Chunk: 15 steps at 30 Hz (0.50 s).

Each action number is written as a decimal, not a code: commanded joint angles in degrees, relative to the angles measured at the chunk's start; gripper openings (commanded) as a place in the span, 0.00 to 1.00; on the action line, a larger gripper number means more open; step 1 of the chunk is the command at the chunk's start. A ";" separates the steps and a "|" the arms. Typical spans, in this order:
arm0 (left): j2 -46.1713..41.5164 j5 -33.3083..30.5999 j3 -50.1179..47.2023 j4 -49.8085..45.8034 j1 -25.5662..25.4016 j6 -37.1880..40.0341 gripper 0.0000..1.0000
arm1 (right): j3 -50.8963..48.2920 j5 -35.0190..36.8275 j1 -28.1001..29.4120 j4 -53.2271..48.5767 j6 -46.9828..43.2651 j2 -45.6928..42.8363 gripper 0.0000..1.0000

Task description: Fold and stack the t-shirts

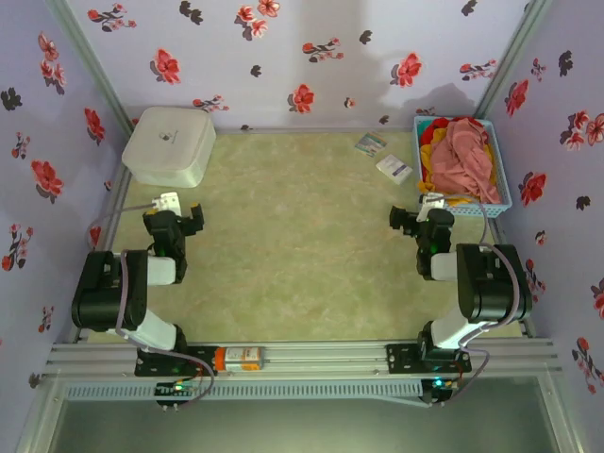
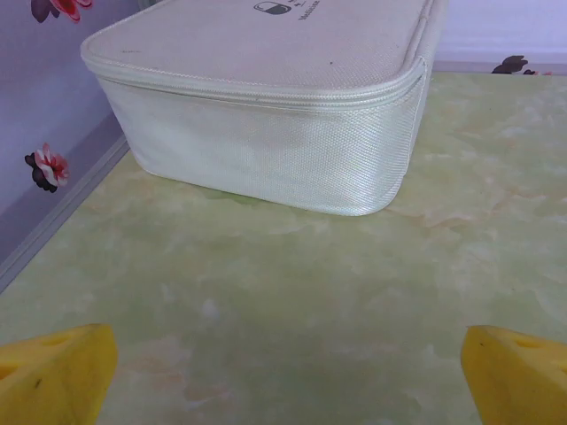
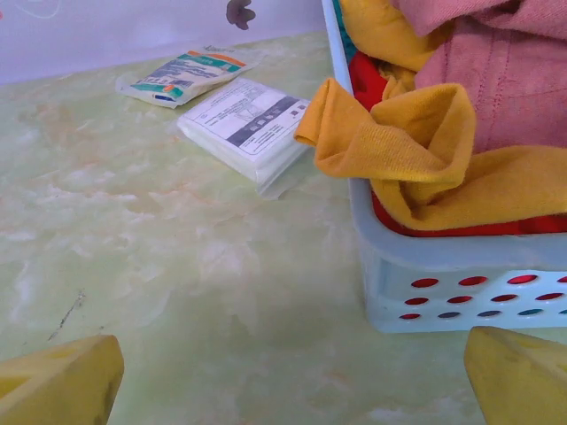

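Inside the basket [image 1: 503,184]: the t-shirts lie in a loose, unfolded heap.
Pink shirt [image 1: 467,156]: on top of the heap, crumpled, towards the far and outer side of the basket.
Yellow shirt [image 1: 430,159]: under the pink one, along the basket's inner side. In the right wrist view a fold of it [image 3: 416,133] hangs out over the basket's rim [image 3: 461,257].
Red shirt [image 3: 368,81]: low in the basket, showing as a patch behind the yellow fold and as a thin strip above the near rim.
Right gripper [image 1: 420,215]: just in front of the basket's near inner corner. Its yellow fingers [image 3: 58,381] stand wide apart with nothing between them.
Shirts and right gripper: the heap lies ahead of this gripper and off to its right, near but apart. The hanging yellow fold is the closest part.
Left gripper [image 1: 177,211]: well apart from the basket, across the table [image 1: 302,245]. Its fingers [image 2: 53,372] are spread and hold nothing.
White box [image 1: 170,146]: in the far corner opposite the basket. It sits closed and flat on the table, near the left gripper but not touching it.
Packets: two flat printed packets lie on the table just beside the basket's inner wall. One [image 3: 248,119] is nearer the basket, the other [image 3: 182,73] farther from it.
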 commanded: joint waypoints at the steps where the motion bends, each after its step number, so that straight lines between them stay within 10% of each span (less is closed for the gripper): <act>1: 0.33 -0.40 -0.12 0.29 0.18 -0.33 1.00 | 0.17 1.58 -0.28 1.95 -0.40 -0.10 0.99; 15: 0.36 -0.46 -0.07 0.35 0.20 -0.41 1.00 | 0.71 4.24 -0.28 0.58 0.54 -0.14 0.99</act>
